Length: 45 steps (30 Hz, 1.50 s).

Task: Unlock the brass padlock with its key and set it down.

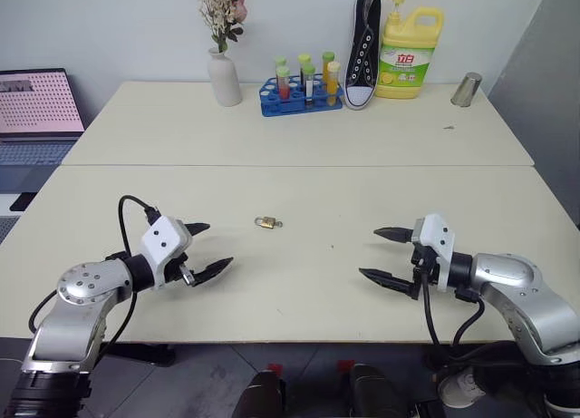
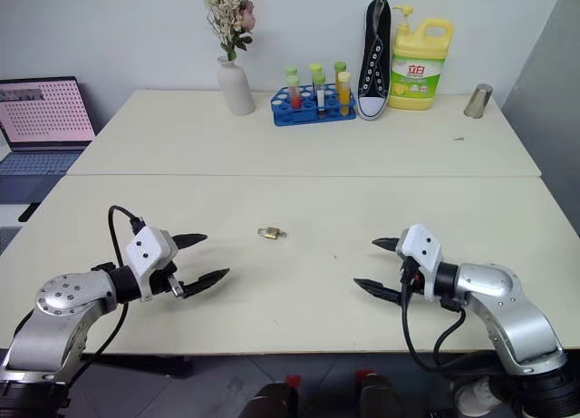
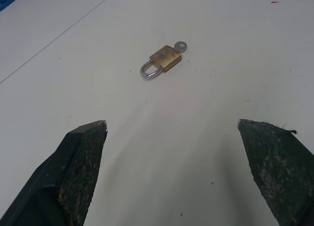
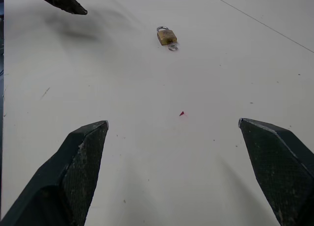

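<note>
The brass padlock (image 1: 265, 222) lies flat on the cream table between my two arms, its silvery shackle closed. The key (image 3: 180, 47) sticks out of the padlock's body, at the end away from the shackle. In the left wrist view the padlock (image 3: 164, 60) rests well ahead of the fingertips. My left gripper (image 1: 206, 248) hovers open to the lock's left, empty. My right gripper (image 1: 385, 255) hovers open farther off to the right, also empty. The right wrist view shows the padlock (image 4: 167, 37) far ahead.
Along the table's back edge stand a white vase with dried flowers (image 1: 223, 73), a blue rack of tubes (image 1: 300, 95), a black shoe (image 1: 362, 46), a yellow detergent bottle (image 1: 410, 55) and a metal cup (image 1: 466, 89). A laptop (image 1: 36, 105) sits at the far left.
</note>
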Tool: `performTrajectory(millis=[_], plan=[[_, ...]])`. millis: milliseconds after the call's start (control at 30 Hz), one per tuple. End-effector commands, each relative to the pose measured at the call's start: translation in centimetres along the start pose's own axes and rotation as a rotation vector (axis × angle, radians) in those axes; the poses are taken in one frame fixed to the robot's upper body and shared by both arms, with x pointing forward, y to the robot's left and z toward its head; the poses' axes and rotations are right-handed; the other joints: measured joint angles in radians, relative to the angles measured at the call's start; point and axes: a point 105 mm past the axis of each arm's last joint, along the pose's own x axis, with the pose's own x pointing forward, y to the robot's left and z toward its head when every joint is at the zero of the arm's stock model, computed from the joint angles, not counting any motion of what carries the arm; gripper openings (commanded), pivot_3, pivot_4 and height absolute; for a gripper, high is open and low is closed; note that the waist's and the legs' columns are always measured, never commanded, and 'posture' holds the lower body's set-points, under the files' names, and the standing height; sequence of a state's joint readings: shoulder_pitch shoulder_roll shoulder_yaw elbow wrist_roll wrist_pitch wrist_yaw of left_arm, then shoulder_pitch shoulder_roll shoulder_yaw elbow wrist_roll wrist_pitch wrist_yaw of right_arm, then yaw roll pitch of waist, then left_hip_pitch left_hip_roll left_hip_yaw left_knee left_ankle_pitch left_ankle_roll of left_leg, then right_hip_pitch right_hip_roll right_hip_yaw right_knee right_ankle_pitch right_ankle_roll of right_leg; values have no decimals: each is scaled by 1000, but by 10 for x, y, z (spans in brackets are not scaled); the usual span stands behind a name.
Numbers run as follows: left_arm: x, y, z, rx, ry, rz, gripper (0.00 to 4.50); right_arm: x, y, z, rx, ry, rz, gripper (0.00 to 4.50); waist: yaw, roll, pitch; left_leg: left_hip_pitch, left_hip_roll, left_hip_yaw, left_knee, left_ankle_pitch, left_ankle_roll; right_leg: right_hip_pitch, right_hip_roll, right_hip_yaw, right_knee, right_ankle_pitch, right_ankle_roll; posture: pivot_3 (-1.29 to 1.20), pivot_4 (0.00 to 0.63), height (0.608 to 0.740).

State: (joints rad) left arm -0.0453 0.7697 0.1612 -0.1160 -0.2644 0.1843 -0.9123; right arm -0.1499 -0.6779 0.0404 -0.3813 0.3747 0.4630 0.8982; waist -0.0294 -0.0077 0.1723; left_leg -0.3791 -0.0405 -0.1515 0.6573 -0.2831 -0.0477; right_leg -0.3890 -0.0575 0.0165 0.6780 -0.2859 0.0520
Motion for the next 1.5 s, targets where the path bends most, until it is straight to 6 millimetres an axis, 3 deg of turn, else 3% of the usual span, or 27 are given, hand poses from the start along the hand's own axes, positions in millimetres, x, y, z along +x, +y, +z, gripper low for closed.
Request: performTrajectory(millis=[33,333,533,767,867,1000,1233,1500], plan=[[-6,7,11,35,-35,9,4500,-1,-3,11,-44,-33,0,4458,0,0,0,0,0,0,0,0,0,0,0,0,0,0,0,0,150,740],[-4,21,21,62,-98,65,4500,4,-11,14,-23,-27,-45,4458,0,0,0,0,0,0,0,0,0,0,0,0,0,0,0,0,150,740],[29,27,23,106,-84,-48,4500,10,-5,24,147,-1,-50,4458,1,0,0,0,-1,0,0,0,0,0,0,0,0,0,0,0,150,740],[71,38,24,151,-51,-191,4500,14,1,30,164,50,-76,4458,0,0,0,-1,-3,0,1,0,0,-1,1,-2,0,0,0,0,150,740],[97,32,23,140,-20,-293,4500,15,6,31,175,63,-90,4458,0,0,0,-2,-3,-1,1,0,0,-1,1,-3,1,0,0,0,150,740],[115,31,21,146,20,-331,4500,15,13,37,180,52,-92,4458,-4,-1,0,-3,-3,-1,2,0,0,-1,1,-3,1,0,0,0,150,740],[121,31,13,148,84,-365,4500,12,15,42,187,48,-106,4458,-13,-1,0,-3,-3,-1,2,0,0,-2,2,-3,2,0,0,0,150,740],[110,34,4,133,173,-429,4500,9,16,43,203,43,-116,4458,-24,-1,0,-2,-2,-2,2,0,0,-1,2,-3,2,0,0,0,150,740]])
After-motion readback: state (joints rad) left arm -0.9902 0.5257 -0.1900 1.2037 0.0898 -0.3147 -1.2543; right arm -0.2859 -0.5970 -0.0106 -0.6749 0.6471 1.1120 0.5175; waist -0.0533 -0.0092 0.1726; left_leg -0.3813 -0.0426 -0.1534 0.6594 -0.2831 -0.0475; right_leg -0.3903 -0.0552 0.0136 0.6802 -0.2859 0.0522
